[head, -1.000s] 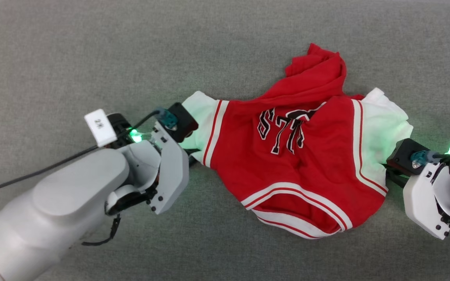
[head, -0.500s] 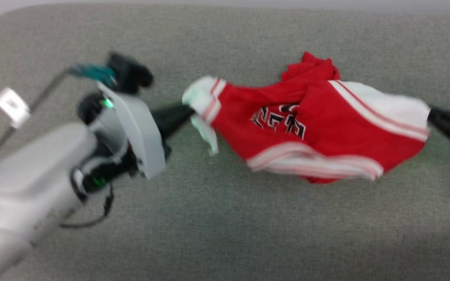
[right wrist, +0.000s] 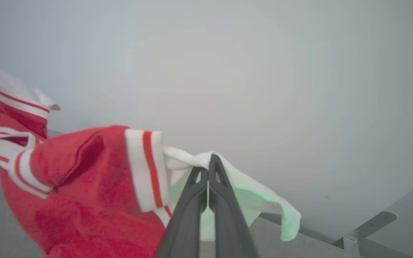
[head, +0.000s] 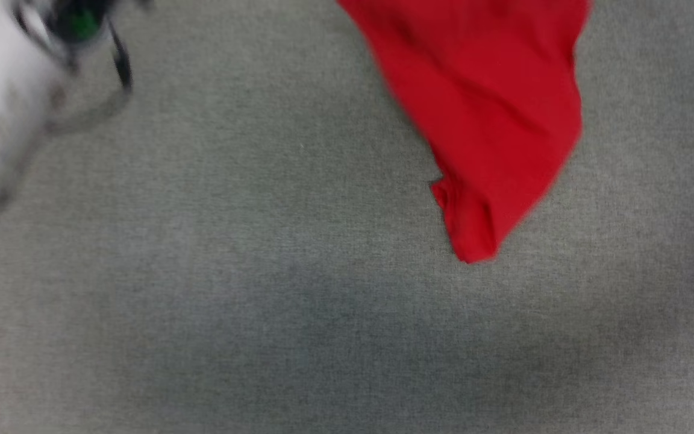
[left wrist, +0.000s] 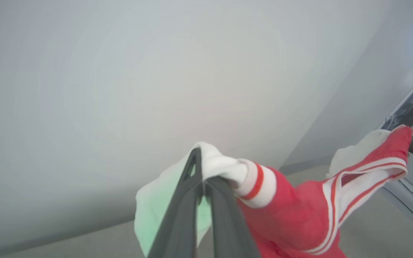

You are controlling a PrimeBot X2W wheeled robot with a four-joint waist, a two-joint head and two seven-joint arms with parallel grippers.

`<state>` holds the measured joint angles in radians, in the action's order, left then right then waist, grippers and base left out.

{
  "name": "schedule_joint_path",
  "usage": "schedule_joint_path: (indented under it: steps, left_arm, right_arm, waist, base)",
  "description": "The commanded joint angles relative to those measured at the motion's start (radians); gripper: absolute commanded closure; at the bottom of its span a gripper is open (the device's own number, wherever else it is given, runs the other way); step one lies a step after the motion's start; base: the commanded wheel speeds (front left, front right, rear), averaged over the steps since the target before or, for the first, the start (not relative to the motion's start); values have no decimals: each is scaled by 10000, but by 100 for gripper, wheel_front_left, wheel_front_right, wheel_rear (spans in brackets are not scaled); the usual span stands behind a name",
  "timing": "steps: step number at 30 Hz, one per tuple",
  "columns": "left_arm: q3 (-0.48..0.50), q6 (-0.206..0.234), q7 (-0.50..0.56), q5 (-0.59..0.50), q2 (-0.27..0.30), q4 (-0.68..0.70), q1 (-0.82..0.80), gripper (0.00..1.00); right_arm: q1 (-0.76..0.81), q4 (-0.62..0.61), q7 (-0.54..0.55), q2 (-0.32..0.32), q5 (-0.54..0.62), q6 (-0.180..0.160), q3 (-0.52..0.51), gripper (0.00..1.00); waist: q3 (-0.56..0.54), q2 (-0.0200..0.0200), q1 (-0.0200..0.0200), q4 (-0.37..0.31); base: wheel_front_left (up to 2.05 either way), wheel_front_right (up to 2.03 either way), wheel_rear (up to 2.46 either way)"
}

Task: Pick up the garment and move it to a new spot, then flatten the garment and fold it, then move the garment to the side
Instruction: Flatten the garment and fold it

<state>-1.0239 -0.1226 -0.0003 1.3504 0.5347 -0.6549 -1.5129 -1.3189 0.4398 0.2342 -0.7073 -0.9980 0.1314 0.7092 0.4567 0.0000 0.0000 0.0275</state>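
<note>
We hold the red-and-white soft-fabric jersey (left wrist: 292, 218) strung lengthwise between our left gripper (left wrist: 202, 179) and right gripper (right wrist: 207, 170), both clamped on its white ends, its red tail dangling at the head frame's upper right.

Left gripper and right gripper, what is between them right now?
The garment: the left gripper pinches one white end, the right gripper the other, and the left wrist view shows it sagging between them.

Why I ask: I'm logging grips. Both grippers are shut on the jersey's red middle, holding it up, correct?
Not quite: the left gripper and right gripper are shut on white ends of the jersey, not its red middle, holding it up. Both wrist views show it.
</note>
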Motion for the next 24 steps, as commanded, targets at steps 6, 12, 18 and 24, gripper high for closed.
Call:
schedule_joint_path:
  steps: [6, 12, 18, 24]
  left_arm:
    - [1181, 577, -2066, -341, -930, -2532, -2545, 100]
    - [1530, 119, -2548, -453, -1264, -3288, -3009, 100]
    - [1104, -98, -2264, -341, -1165, -2524, -1697, 100]
    - [77, -88, -1437, 327, 5, 99, 1143, 100]
  right_arm:
    - [-2851, 2310, -1552, 1218, 1109, -15, -935, 100]
    - [-3638, 3320, -2527, 1830, 1447, -15, -979, 100]
    - [-2485, 2519, -2273, 1222, 1021, -15, -38, 100]
    - [219, 706, -1851, 30, 75, -15, 694, 100]
  waist:
    - [634, 0, 0, -389]
    - [400, 0, 0, -396]
    - [206, 0, 0, -303]
    - [-88, 0, 0, -282]
  base:
    - [0, 0, 0]
    - [0, 0, 0]
    - [0, 0, 0]
    - [0, 0, 0]
